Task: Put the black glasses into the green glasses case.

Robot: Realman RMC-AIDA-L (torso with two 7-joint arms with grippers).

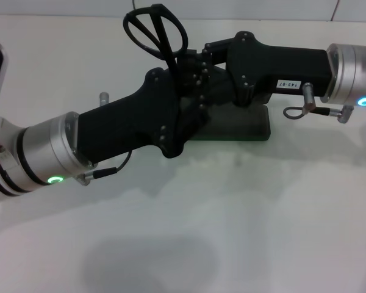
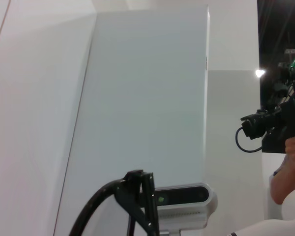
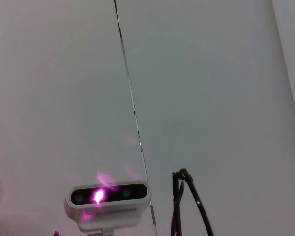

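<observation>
- nearest the head camera sat the left arm's silver wrist, and its left gripper (image 1: 182,91) reached forward to the middle of the scene, where it met the right gripper (image 1: 198,76) coming in from the other side.
- black glasses (image 1: 155,33) stood above the two grippers, temples crossed and pointing up, lifted clear of the white table (image 1: 189,232); the lenses could not be made out.
- both grippers were pressed in at the base of the glasses, but black on black hid the fingers, so i could not tell which was clamped on the frame or whether either was slack.
- green glasses case (image 1: 244,125) lay on the table right under the grippers, mostly covered by them; whether its lid was up could not be seen.
- judged by their look, the glasses were light, thin, springy in the temples and easy to bend or scratch; hold best taken at the bridge or the frame's front rim, gently, never on the lenses or the temple tips.
</observation>
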